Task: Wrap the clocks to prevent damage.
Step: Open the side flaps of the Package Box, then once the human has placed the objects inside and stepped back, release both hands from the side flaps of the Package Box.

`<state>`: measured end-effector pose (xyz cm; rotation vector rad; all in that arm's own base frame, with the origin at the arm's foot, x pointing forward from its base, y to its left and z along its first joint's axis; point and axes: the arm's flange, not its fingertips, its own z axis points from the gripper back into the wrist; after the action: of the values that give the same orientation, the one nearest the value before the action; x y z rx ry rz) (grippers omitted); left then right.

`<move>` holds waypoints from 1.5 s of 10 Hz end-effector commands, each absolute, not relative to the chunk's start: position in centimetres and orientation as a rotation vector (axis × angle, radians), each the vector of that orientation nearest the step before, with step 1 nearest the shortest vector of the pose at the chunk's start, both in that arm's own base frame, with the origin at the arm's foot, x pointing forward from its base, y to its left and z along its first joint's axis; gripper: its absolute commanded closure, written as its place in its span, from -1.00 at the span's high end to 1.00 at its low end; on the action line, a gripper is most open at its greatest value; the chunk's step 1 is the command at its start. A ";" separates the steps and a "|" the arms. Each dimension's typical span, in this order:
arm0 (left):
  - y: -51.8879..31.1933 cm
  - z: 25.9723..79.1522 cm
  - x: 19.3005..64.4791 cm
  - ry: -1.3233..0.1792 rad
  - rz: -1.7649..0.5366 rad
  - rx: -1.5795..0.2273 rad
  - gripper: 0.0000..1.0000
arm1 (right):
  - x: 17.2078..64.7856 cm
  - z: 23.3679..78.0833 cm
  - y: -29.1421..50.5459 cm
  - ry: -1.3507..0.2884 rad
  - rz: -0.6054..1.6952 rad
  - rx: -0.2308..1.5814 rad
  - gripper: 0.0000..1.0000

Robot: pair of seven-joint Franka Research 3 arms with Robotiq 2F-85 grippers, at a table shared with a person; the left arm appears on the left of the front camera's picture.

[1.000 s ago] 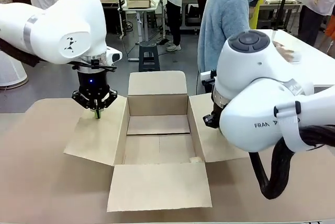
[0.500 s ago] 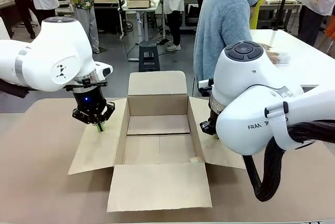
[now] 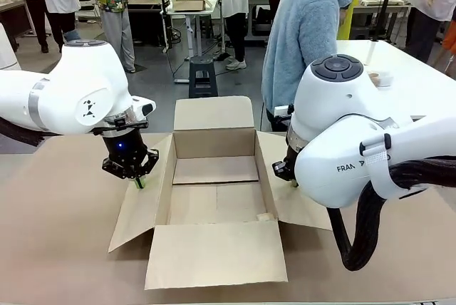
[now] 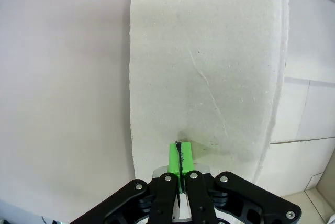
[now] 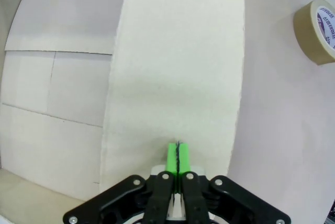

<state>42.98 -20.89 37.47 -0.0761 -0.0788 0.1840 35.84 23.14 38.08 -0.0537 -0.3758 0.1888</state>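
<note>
The clocks are out of view. An open cardboard box (image 3: 214,142) sits mid-table with its four flaps spread. My left gripper (image 3: 137,180) is shut, its green tips pressed together on the box's left flap (image 3: 142,209); the left wrist view shows the left gripper (image 4: 181,149) touching that flap (image 4: 209,77). My right gripper (image 5: 178,152) is shut too, tips resting on the right flap (image 5: 178,67). In the front view its black base (image 3: 283,170) peeks from behind the right arm, above that flap (image 3: 273,159).
A roll of brown tape (image 5: 318,30) lies on the table beyond the right flap. A person in a light blue top (image 3: 303,30) stands at the far side, turned toward a white table (image 3: 420,84). The box floor (image 3: 217,202) holds nothing.
My left gripper has moved down and toward the box, and the left flap has tilted down. The right arm has shifted slightly left.
</note>
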 end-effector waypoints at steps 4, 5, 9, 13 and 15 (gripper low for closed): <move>-20.9 37.5 43.0 -0.079 0.184 -0.076 -0.99 | 35.8 38.1 23.1 -0.376 0.189 -0.054 -0.98; -20.9 37.5 43.0 -0.079 0.184 -0.076 -0.99 | 35.8 38.1 23.1 -0.376 0.189 -0.054 -0.98; -20.9 37.5 43.0 -0.079 0.184 -0.076 -0.99 | 35.8 38.1 23.1 -0.376 0.189 -0.054 -0.98; -20.9 37.5 43.0 -0.079 0.184 -0.076 -0.99 | 35.8 38.1 23.1 -0.376 0.189 -0.054 -0.98; -20.9 37.5 43.0 -0.079 0.184 -0.076 -0.99 | 35.8 38.1 23.1 -0.376 0.189 -0.054 -0.98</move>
<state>43.02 -20.92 37.55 -0.0764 -0.0802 0.1834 35.83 23.16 38.13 -0.0534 -0.3776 0.1907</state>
